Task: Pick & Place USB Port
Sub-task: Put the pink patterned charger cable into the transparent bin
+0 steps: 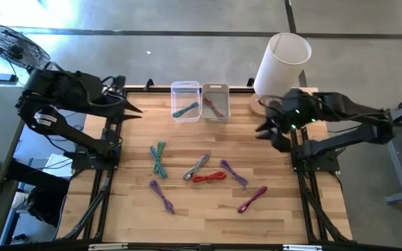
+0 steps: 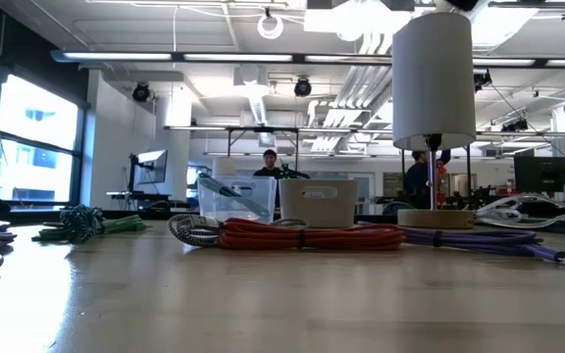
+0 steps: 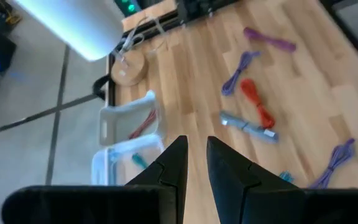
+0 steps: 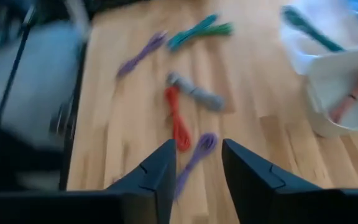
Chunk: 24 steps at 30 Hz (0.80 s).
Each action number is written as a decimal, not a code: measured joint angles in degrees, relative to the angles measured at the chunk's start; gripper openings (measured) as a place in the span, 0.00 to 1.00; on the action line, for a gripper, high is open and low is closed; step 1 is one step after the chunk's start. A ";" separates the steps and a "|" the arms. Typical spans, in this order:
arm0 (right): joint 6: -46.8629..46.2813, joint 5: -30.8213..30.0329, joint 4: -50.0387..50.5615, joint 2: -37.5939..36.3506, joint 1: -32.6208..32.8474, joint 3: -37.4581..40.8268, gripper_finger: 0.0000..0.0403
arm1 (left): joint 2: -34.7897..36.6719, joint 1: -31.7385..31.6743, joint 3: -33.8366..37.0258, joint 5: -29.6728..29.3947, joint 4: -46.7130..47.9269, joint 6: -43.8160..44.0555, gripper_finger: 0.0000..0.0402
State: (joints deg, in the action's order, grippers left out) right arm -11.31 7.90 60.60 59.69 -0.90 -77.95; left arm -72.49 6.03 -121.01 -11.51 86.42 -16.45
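Note:
Several bundled USB cables lie loose on the wooden table: a green one and a teal one (image 1: 159,157) crossed, a grey one (image 1: 196,167), a red one (image 1: 209,177), two purple ones (image 1: 234,172) (image 1: 162,195) and a magenta one (image 1: 252,199). A clear bin (image 1: 185,102) holds a teal cable and a whitish bin (image 1: 216,102) holds a red one. My left gripper (image 1: 138,111) (image 3: 195,146) hovers left of the bins with a narrow gap between its fingers, empty. My right gripper (image 1: 260,130) (image 4: 197,149) hovers right of the bins, open and empty.
A white cylindrical lamp (image 1: 283,61) on a round wooden base stands at the far right corner, close behind my right arm. The two bins stand side by side at the far edge. People show in the room beyond the table in the low view (image 2: 269,162).

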 joint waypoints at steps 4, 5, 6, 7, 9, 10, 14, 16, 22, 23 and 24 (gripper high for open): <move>3.88 -4.84 5.84 -0.50 9.94 0.00 0.23 | -2.19 0.01 0.01 3.40 -4.93 -1.51 0.14; 4.09 -6.14 7.38 -0.23 12.33 0.00 0.21 | -2.59 0.01 0.00 3.70 -5.82 -1.55 0.14; 4.10 -7.27 8.68 0.16 14.58 0.00 0.19 | -2.94 0.01 0.00 3.70 -6.52 -1.57 0.14; 4.07 -8.52 9.80 0.62 16.59 0.00 0.17 | -3.29 0.01 0.02 3.65 -6.85 -1.59 0.14; 4.12 -10.50 11.92 1.87 20.31 0.00 0.14 | -3.98 -0.01 0.00 3.24 -7.05 -1.64 0.14; 4.73 -11.46 12.94 2.66 21.95 0.00 0.12 | -4.33 -0.01 0.01 3.13 -7.01 -1.54 0.14; 9.91 -12.06 16.91 5.68 26.16 0.00 0.05 | -5.50 0.01 0.00 3.60 -7.00 -1.97 0.14; 10.20 -11.15 17.83 7.58 26.63 0.00 0.02 | -6.09 0.01 0.02 4.95 -7.03 -2.49 0.14; 9.86 -8.26 18.10 15.12 28.97 0.00 0.00 | -7.26 0.01 0.00 6.39 -6.88 -2.16 0.14; 9.86 -8.12 18.16 16.64 29.56 0.00 0.00 | -7.28 0.01 0.01 6.95 -6.72 -2.11 0.14; 9.86 -7.94 18.16 18.16 30.15 0.00 0.00 | -7.28 -0.01 0.00 7.87 -6.52 -1.94 0.14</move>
State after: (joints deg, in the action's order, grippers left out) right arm -1.45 -0.04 78.76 77.86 29.26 -77.95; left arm -79.77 6.02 -121.01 -3.64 79.90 -18.39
